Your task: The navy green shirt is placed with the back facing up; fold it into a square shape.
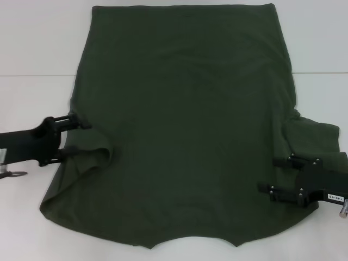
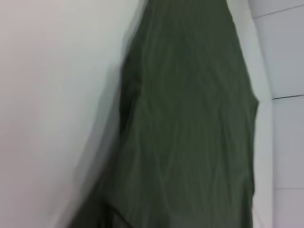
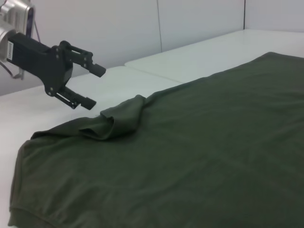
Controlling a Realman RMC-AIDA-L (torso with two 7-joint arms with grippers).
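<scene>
Looking down from the head camera, you see the navy green shirt (image 1: 185, 125) spread flat over most of the white counter (image 1: 38, 43), collar toward the near edge and hem at the far side. The left sleeve is folded in on the body as a rumpled flap (image 1: 89, 157); the right sleeve (image 1: 312, 138) lies out to the side. Your left pincer (image 1: 81, 138) hovers at the shirt's left edge, fingers spread apart and gripping nothing, tips just at the cloth. Your right pincer (image 1: 274, 175) sits over the right side by the sleeve, its two fingers likewise parted and empty.

From the left wrist camera you get only a long sweep of the shirt (image 2: 190, 123) against the counter (image 2: 47, 95); no fingers show there.

From the right wrist camera, the shirt (image 3: 209, 142) lies smooth apart from the bunched flap (image 3: 116, 118) at its left edge, and the left pincer (image 3: 90, 85) hangs open just above and beyond that flap, not touching it.

Expect the fabric to be light, limp and prone to dragging: it will sag and crease wherever it is not supported. I would judge the best holds to be the seamed edges, at the sleeve hem or shoulder, pinching a single firm fold rather than the loose middle.
</scene>
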